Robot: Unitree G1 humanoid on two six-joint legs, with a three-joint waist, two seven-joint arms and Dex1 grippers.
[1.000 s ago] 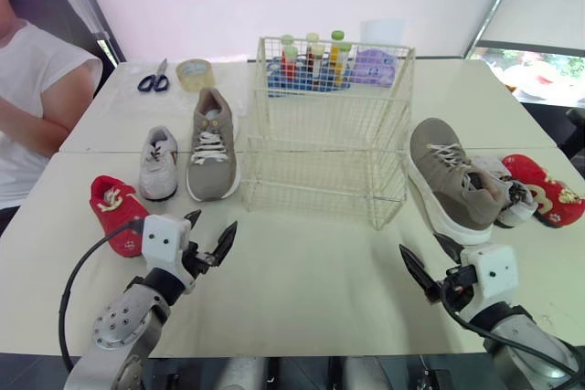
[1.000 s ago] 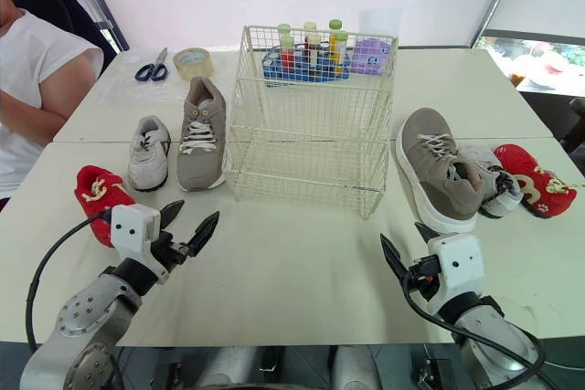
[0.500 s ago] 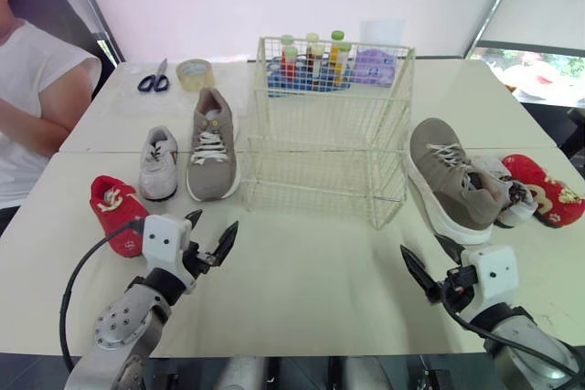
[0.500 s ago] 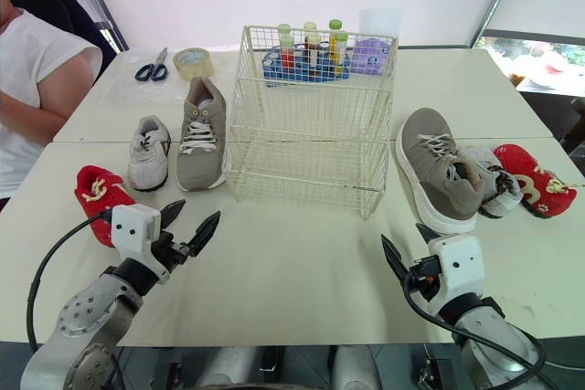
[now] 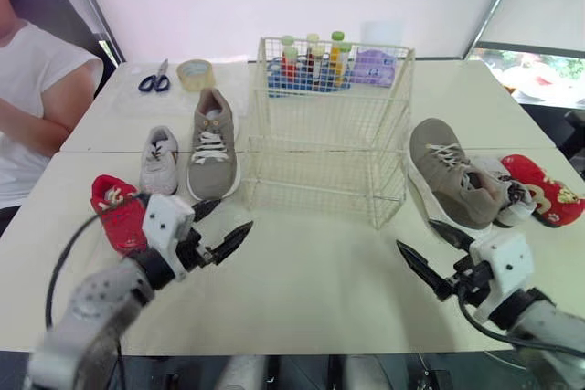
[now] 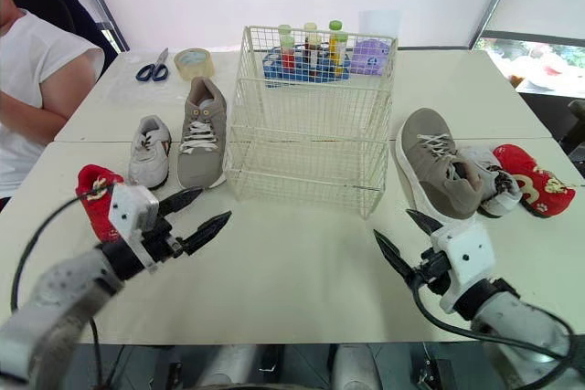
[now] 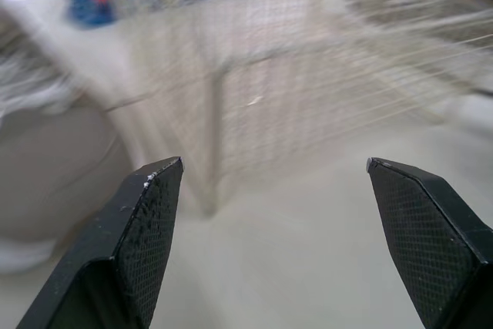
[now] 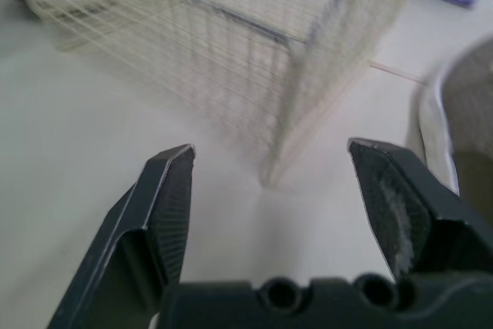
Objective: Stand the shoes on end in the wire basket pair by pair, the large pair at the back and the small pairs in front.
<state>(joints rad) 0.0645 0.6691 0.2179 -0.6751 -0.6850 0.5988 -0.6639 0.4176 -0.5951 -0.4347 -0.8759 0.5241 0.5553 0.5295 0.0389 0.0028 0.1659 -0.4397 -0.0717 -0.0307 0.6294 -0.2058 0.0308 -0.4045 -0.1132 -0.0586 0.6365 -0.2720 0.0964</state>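
Nearest us, the left gripper [image 5: 233, 214] and right gripper [image 5: 414, 233] both hang low over the cream table [image 5: 311, 267], fingers spread wide, nothing held. Just left of the left gripper is a small red shoe [image 5: 117, 212]. Beyond it is a small grey-white sneaker [image 5: 159, 160]. Beside that lies the large taupe lace-up sneaker [image 5: 212, 145], flat on its sole, long axis running straight away from us, toe end our way, close by the left wall of the white wire basket [image 5: 329, 134]. It lies ahead of the left gripper, slightly left, so we judge that arm takes it.

The second large taupe sneaker [image 5: 452, 180] lies ahead of the right gripper, axis slanting away. A small white sneaker [image 5: 514, 196] and a second red shoe [image 5: 547, 191] crowd its right side. The basket stands between the two groups with no shoe in it, and the large pair goes in first, at the back. Past the basket are coloured bottles [image 5: 311, 57], a tape roll [image 5: 194, 73] and blue-handled scissors [image 5: 154, 79], which are not ours.
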